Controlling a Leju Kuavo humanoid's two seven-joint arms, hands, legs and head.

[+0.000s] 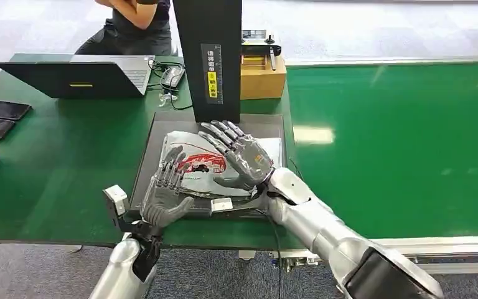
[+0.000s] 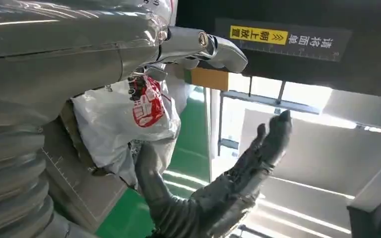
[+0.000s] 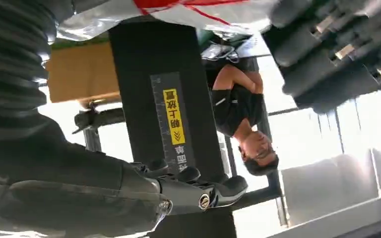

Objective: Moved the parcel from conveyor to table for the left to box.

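Observation:
A white plastic parcel (image 1: 202,163) with red print lies on a dark flat platform (image 1: 162,124) on the green table. My left hand (image 1: 165,194) rests at the parcel's near left edge, its fingers spread and pointing away from me. My right hand (image 1: 241,159) hovers at the parcel's right side, palm turned inward and fingers apart, holding nothing. In the left wrist view the parcel (image 2: 124,116) sits crumpled beside the grey thumb (image 2: 203,44), with my right hand (image 2: 233,183) opposite it. In the right wrist view the parcel (image 3: 178,10) lies along one edge, beyond the grey thumb (image 3: 198,196).
A black upright post (image 1: 215,56) with a yellow label stands right behind the platform, with a cardboard box (image 1: 262,76) beside it. The green conveyor (image 1: 398,143) runs along the right. A laptop (image 1: 81,76) and phones (image 1: 3,111) lie to the left. A person (image 1: 134,25) sits beyond the table.

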